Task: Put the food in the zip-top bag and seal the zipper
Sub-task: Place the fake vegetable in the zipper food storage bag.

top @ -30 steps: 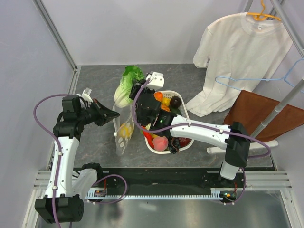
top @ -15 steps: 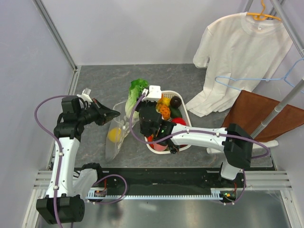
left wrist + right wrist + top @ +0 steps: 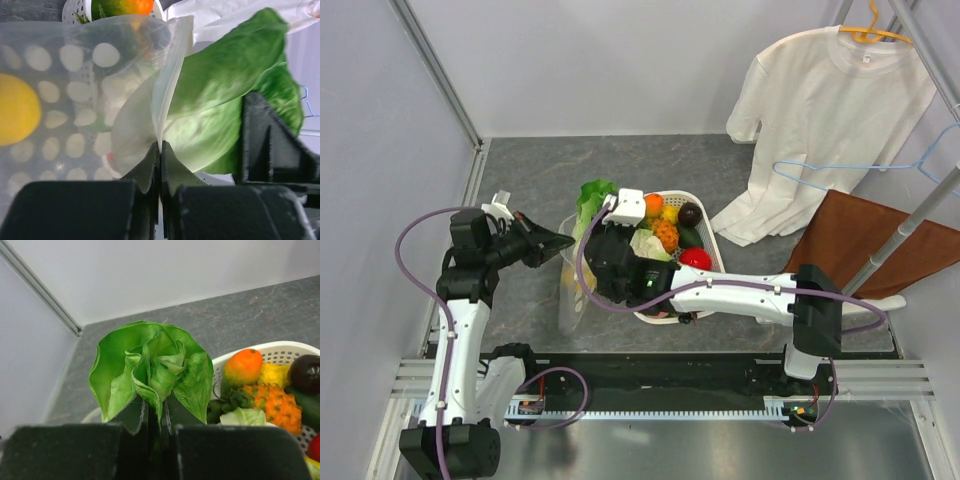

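The zip-top bag (image 3: 75, 135) holds a yellow fruit (image 3: 15, 110), lettuce (image 3: 225, 95) seemingly at its mouth.

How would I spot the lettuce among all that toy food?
Find the white perforated basket on the grey table. Just left of it, the right gripper holds the lettuce beside the clear dotted bag that the left gripper pinches by its edge. Its bright green ruffled leaves set it apart from the round and spiky fruits nearby.

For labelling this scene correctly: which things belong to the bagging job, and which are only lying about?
Job: zip-top bag, lettuce, yellow fruit, red fruit, left claw, right claw.
Lying about: white T-shirt, brown panel.
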`<state>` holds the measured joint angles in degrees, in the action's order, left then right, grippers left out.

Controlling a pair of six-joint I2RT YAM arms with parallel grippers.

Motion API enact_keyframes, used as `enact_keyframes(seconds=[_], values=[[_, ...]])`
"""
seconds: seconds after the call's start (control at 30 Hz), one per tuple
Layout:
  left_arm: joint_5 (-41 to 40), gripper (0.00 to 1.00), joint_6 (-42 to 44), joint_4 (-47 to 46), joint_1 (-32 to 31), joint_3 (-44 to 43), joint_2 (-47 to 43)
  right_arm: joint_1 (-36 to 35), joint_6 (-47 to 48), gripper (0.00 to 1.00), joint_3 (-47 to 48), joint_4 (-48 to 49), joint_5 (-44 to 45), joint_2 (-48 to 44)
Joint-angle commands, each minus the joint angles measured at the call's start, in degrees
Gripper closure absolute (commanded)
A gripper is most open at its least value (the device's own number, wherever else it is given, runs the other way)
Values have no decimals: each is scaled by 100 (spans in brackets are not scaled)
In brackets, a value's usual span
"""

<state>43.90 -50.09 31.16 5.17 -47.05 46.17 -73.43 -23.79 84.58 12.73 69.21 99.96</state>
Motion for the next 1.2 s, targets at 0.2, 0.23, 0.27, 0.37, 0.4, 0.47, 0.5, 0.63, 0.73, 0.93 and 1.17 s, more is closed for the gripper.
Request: enact_keyframes(seconds=[0.2, 0.23, 0.27, 0.37, 0.4, 0.47, 0.5, 0.63, 0.73, 0.93, 1.17], values=[[347, 98, -370, -453, 28, 284, -205, -277, 404, 96, -372, 469, -854, -107], [347, 98, -370, -479, 45, 293, -214, -269, 123, 92, -328, 206, -1091, -178], [347, 98, -405, -522, 54, 319, -257, -268, -315, 81, -284, -232, -1424, -257], [391, 98, -511, -751, 116, 372, -345, -199, -618, 57, -327, -438, -2015, -617], [417, 98, -511, -778, 133, 354, -389, -94, -618, 54, -406, -456, -2321, -836], [461, 98, -476, -813, 151, 337, -416, 108, -653, 46, -451, -535, -2753, -1039], [496, 98, -476, -822, 186, 328, -451, 397, -549, 40, -425, -674, -3355, -1214], [593, 98, -441, -839, 256, 310, -486, 1294, -679, 33, -416, -1096, -4835, -1655], [620, 98, -423, -848, 309, 293, -504, 1673, -487, 34, -415, -1702, -5390, -1945], [664, 98, -309, -883, 336, 319, -513, 2385, -1134, 54, -1048, -2090, -6577, -2358], [769, 98, -247, -980, 336, 293, -566, 2675, -1698, 58, -1786, -2047, -7193, -2166]])
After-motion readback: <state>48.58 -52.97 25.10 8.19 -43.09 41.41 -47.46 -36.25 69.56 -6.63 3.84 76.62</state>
